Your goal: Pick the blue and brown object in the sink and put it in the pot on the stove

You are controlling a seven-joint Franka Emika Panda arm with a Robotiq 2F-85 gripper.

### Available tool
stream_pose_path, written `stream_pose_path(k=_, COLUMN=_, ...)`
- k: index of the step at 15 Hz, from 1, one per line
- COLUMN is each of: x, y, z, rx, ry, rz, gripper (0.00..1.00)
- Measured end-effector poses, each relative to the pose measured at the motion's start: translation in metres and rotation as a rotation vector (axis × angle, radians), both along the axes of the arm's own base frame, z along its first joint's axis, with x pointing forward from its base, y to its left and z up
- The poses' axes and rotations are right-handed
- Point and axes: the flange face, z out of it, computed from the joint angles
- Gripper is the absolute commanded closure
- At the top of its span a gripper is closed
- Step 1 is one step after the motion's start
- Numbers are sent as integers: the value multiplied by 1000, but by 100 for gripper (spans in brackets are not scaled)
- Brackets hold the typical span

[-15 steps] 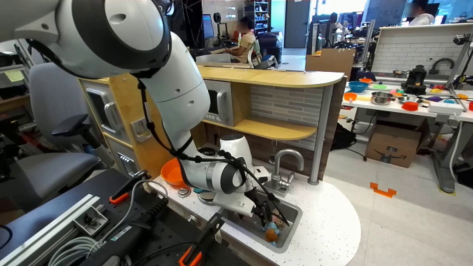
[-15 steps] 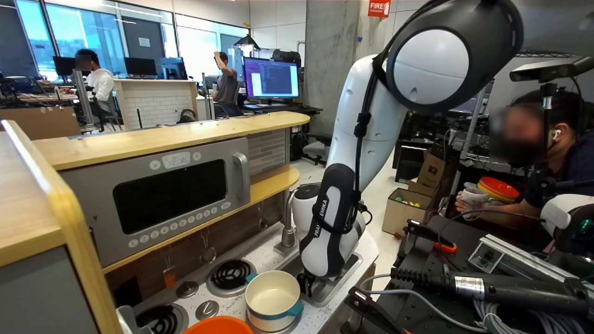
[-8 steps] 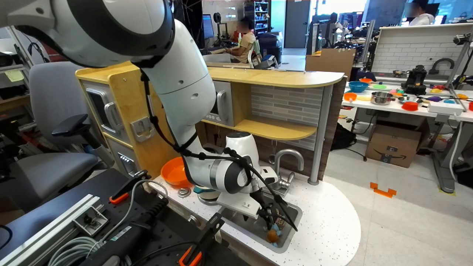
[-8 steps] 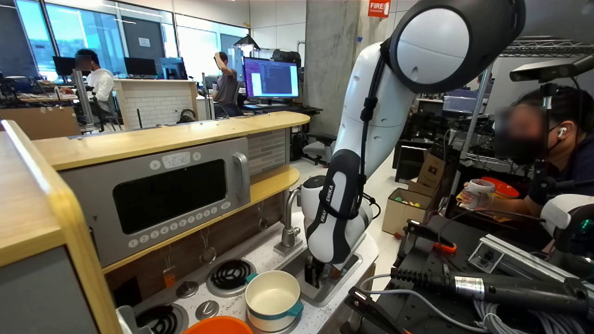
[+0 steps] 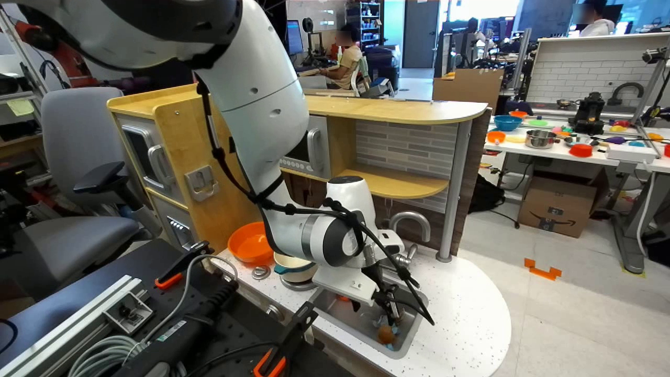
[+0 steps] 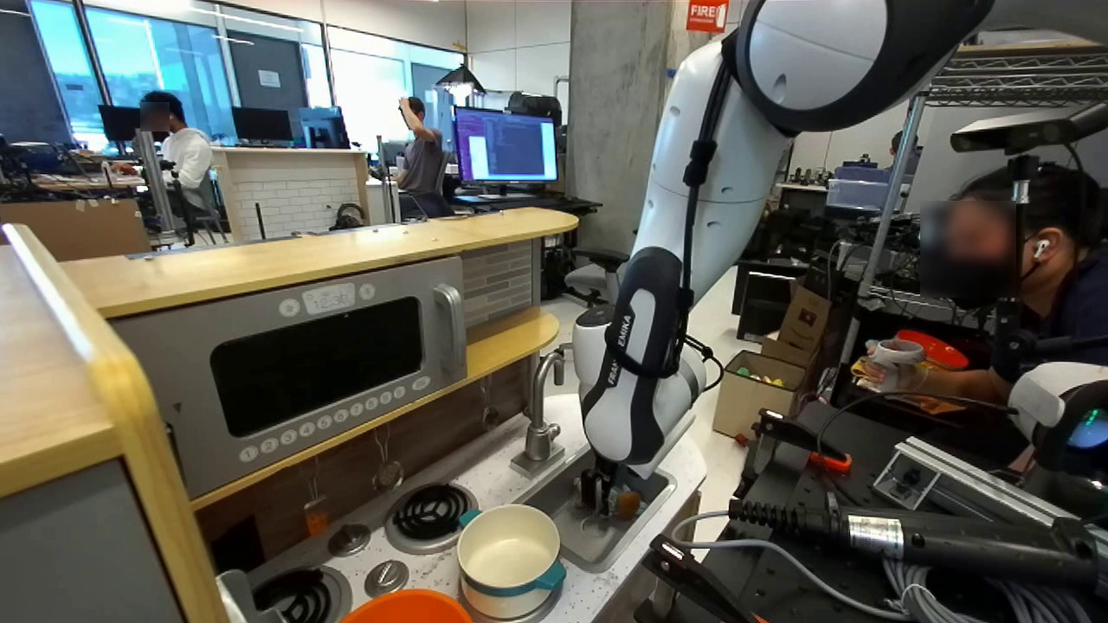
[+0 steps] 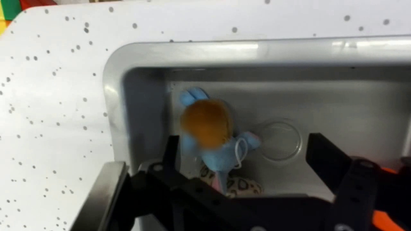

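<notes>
The blue and brown object is a soft toy with a light blue body [image 7: 221, 155] and an orange-brown head. It lies in the sink [image 7: 192, 53] near one end wall, and it shows in both exterior views [image 5: 386, 334] [image 6: 628, 504]. My gripper [image 7: 244, 139] is open, with the fingers wide apart. The toy lies below and toward the left finger in the wrist view. In both exterior views the gripper [image 5: 391, 314] [image 6: 597, 495] is down in the sink beside the toy. The pot [image 6: 511, 554], cream inside with teal handles, sits on a front burner of the stove [image 6: 431, 512].
A leopard-print thing [image 7: 242, 186] lies against the toy, partly hidden by the gripper. An orange thing [image 7: 385, 221] is at the right of the sink in the wrist view. The faucet [image 6: 541, 424] stands behind the sink. An orange bowl [image 5: 251, 243] sits beside the pot.
My gripper has moved along the sink, away from the pot and closer to the toy. The arm's upper links have risen. The toy and pot have not visibly moved.
</notes>
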Motion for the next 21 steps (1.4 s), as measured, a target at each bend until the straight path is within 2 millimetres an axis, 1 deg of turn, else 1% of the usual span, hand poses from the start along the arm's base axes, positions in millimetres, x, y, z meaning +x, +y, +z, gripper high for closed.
stream_pose_path(k=4, x=-6, y=-22, z=0, rx=-25, ry=36, rz=-29, gripper=0)
stream_pose_path(k=6, x=-9, y=-28, z=-1, rx=-29, ry=54, rz=-41, gripper=0)
stream_pose_path(k=8, x=-11, y=-30, z=-3, rx=-30, ry=69, rz=-48, gripper=0)
stream_pose_path(k=10, x=-11, y=-28, z=-3, rx=-26, ry=75, rz=-47, gripper=0)
stream_pose_path(k=18, x=-9, y=-7, z=-7, rx=14, ry=77, rz=-22, gripper=0)
stream_pose_path(k=21, x=-8, y=-7, z=-8, rx=31, ry=76, rz=-17, gripper=0)
